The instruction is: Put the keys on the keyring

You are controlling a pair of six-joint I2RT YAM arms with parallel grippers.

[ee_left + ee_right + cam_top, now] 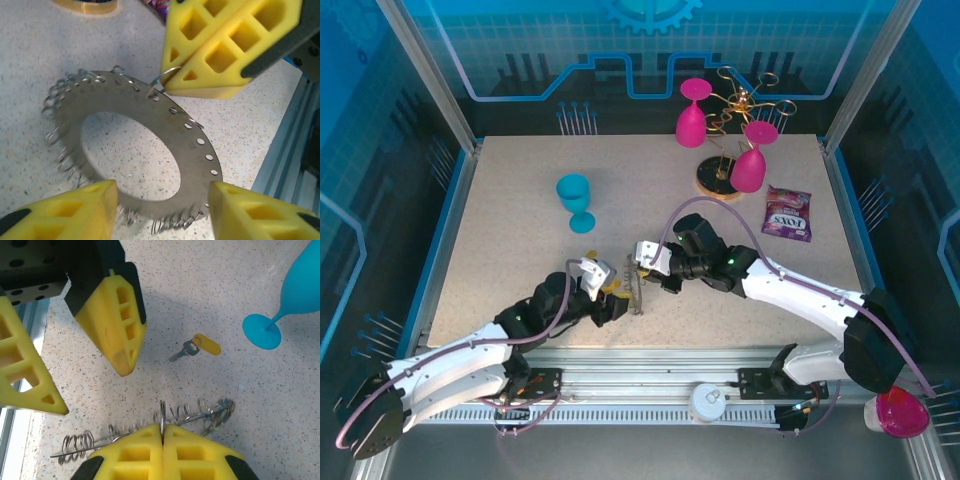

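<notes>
Yellow foam fingers of the right gripper (162,435) were pressed together on one wire coil at the rim of the keyring (115,97). The left gripper (162,195) stood spread, its fingers flanking the ring's opposite edge. The key (200,346) lay flat on the table (240,405) beyond the ring, apart from both grippers, near the foot of the blue goblet (262,332).

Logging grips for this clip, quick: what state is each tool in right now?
Left tool: open, fingers either side of the keyring, holding nothing.
Right tool: shut on a wire loop of the keyring.
</notes>
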